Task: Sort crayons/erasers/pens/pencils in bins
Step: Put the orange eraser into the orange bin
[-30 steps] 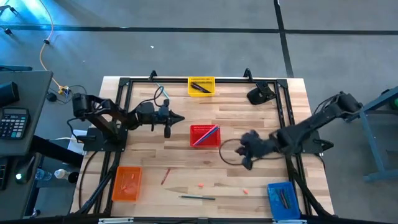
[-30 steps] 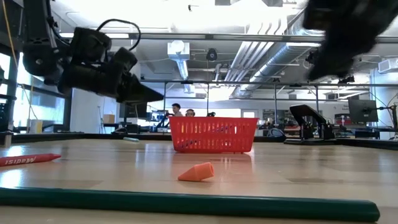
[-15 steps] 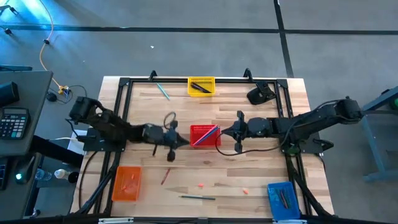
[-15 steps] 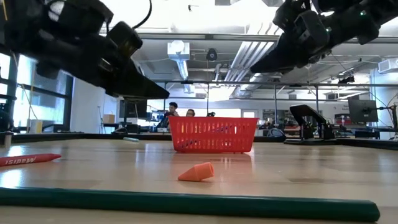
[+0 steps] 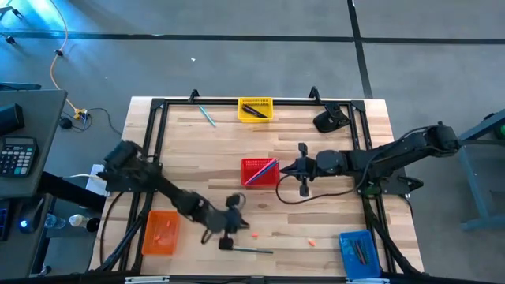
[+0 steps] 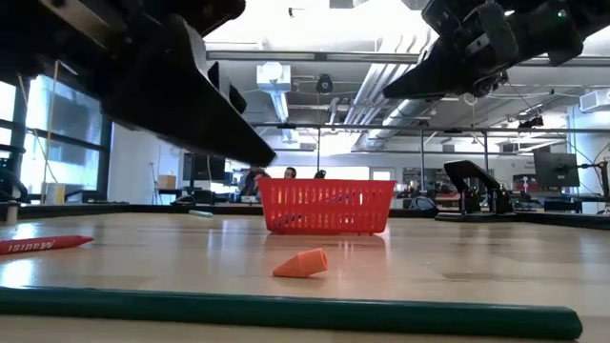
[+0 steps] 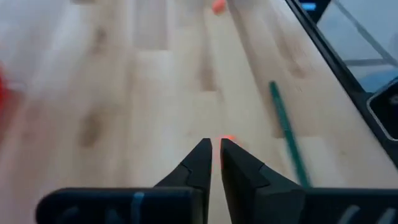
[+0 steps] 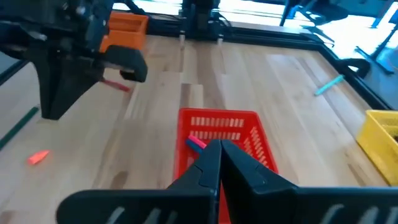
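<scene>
1. Left gripper (image 5: 237,229) is low over the front-centre of the table, fingers (image 7: 200,163) a narrow slit apart, nothing between them.
2. Eraser (image 7: 227,140) sits just past its tips; green pencil (image 5: 251,250) just beside.
3. Right gripper (image 5: 286,168) hangs at the red bin (image 5: 260,172), fingers pressed together, empty.
4. Pencils lie in the red bin; another eraser (image 5: 312,243) lies further right, a crayon (image 6: 38,244) further left.
5. Orange bin (image 5: 160,233) front-left, blue bin (image 5: 359,251) front-right, yellow bin (image 5: 255,109) at the back.

Pale wood table (image 5: 331,225), plastic-mesh red bin (image 5: 258,172)
</scene>
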{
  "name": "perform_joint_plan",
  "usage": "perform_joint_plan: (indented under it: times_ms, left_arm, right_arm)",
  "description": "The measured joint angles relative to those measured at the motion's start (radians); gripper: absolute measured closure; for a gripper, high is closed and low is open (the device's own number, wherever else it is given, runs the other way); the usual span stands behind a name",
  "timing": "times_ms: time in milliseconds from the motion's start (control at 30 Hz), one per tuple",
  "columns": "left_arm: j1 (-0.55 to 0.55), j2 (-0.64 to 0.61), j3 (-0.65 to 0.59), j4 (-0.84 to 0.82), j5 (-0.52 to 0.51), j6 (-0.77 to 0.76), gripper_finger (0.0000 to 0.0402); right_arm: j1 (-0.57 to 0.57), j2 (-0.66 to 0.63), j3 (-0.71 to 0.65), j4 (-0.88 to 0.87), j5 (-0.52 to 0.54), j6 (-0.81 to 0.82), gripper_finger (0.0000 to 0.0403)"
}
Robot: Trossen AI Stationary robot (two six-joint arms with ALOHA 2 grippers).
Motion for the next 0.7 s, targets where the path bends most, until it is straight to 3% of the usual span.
perform_joint_plan:
  times_ms: [200, 333, 700]
  left_arm:
    - [-0.032, 0.147, 0.18, -0.111, -0.017, -0.099, 0.0337]
    - [-0.042, 0.186, 0.251, -0.18, -0.092, -0.148, 0.031]
    - [-0.07, 0.222, 0.263, -0.19, -0.08, -0.201, 0.0283]
  right_arm:
    - [0.041, 0.0, 0.0, -0.007, -0.025, -0.032, 0.0403]
    - [0.064, 0.0, 0.0, -0.007, -0.025, -0.039, 0.0403]
    - [0.135, 0.0, 0.0, -0.008, -0.025, -0.054, 0.0403]
